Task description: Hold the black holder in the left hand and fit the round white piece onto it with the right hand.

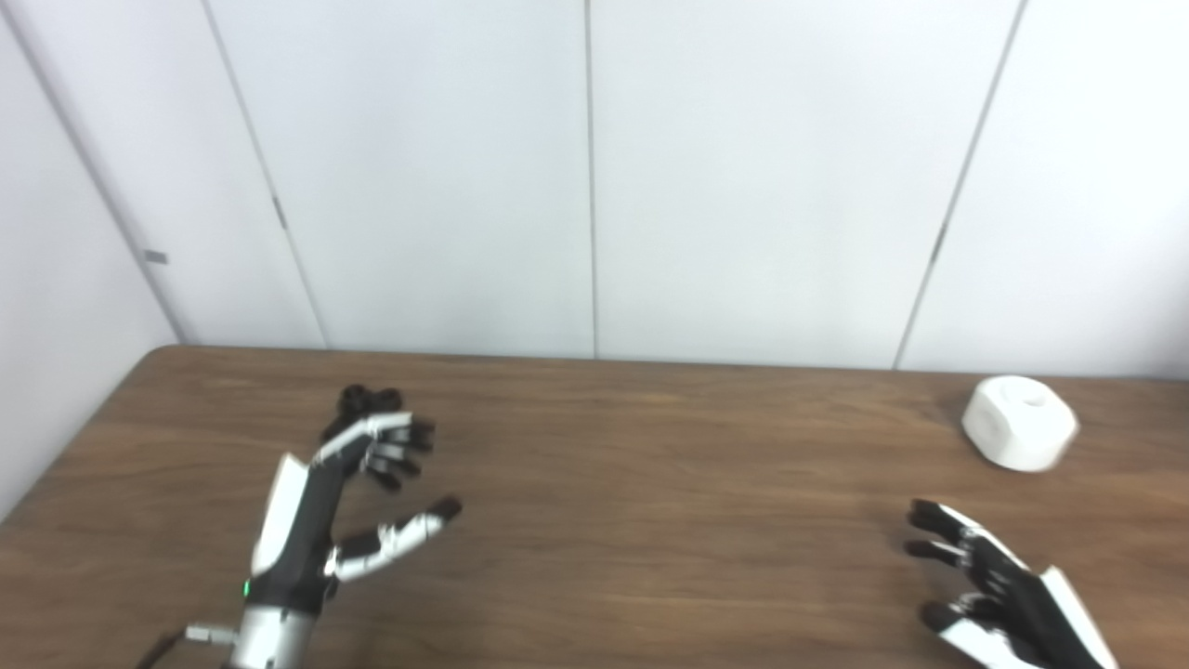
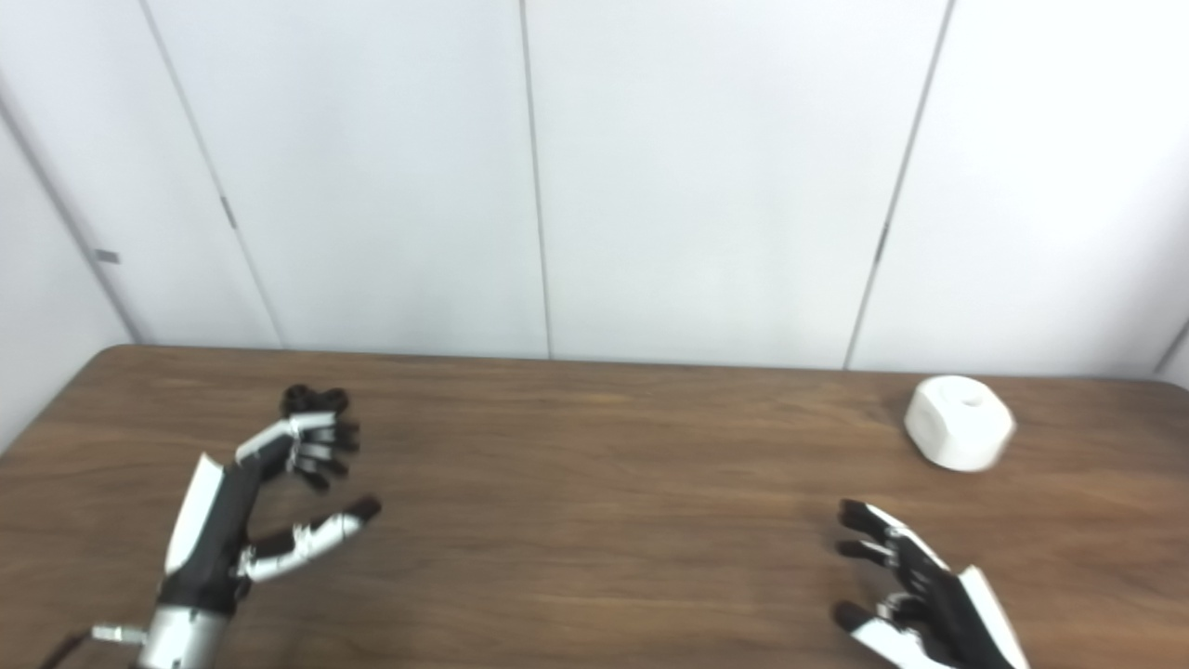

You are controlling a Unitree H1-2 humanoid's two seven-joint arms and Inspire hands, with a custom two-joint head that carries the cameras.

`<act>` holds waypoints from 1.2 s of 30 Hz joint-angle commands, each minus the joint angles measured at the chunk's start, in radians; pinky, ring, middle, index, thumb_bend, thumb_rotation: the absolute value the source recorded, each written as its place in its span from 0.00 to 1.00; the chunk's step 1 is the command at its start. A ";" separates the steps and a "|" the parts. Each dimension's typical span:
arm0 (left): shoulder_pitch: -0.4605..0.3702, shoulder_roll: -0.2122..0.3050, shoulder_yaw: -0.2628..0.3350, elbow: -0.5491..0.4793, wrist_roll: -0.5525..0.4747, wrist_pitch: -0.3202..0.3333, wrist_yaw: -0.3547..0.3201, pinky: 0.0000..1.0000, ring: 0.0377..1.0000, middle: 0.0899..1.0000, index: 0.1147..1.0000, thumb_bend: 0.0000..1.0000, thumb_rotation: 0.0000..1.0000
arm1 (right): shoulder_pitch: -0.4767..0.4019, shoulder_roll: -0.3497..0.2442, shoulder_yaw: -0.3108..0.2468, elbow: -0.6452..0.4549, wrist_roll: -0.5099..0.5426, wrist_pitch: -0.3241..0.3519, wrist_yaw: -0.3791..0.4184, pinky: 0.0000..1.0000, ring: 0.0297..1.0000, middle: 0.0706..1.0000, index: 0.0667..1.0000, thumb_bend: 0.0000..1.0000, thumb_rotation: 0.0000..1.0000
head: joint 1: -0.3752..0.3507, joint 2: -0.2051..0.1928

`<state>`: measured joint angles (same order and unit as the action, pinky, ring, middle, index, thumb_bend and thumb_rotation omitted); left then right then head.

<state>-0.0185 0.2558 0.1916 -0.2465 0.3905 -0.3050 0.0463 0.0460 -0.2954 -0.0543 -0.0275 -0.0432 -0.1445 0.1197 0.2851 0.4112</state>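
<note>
The black holder (image 1: 370,400) is a small dark piece on the wooden table at the left, partly hidden behind my left hand's fingers. My left hand (image 1: 358,492) is open and empty, fingers curled just in front of the holder, thumb spread toward me. The round white piece (image 1: 1019,434) sits on the table at the far right. My right hand (image 1: 994,581) is open and empty, low at the right, well short of the white piece. Both also show in the right eye view: holder (image 2: 314,400), white piece (image 2: 960,435).
The brown wooden table (image 1: 650,483) spans the view, with its far edge against a white panelled wall (image 1: 594,186). The table's left edge (image 1: 84,437) runs diagonally near my left arm.
</note>
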 commanded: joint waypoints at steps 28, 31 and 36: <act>-0.089 0.059 0.025 -0.068 0.594 0.620 -0.082 0.79 0.88 0.92 0.85 0.92 0.50 | -0.043 -0.071 -0.050 0.185 0.087 -0.036 0.054 0.64 0.82 0.88 0.90 0.95 0.72 | 0.308 -0.058; -0.108 0.060 -0.002 -0.008 0.592 0.680 -0.099 0.84 0.93 0.96 0.86 0.95 0.46 | -0.043 -0.075 -0.053 0.196 0.093 -0.049 0.056 0.65 0.82 0.89 0.90 0.95 0.72 | 0.307 -0.054; -0.136 0.066 -0.051 0.095 0.574 0.732 -0.093 0.96 0.99 1.00 0.89 0.98 0.50 | -0.038 -0.076 -0.056 0.200 0.092 -0.056 0.058 0.65 0.82 0.89 0.91 0.94 0.72 | 0.303 -0.051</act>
<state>-0.1115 0.2976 0.1473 -0.1518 0.9539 0.4151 -0.0684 -0.0321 -0.3628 -0.1053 0.1209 0.0558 -0.2034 0.1824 0.5906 0.3590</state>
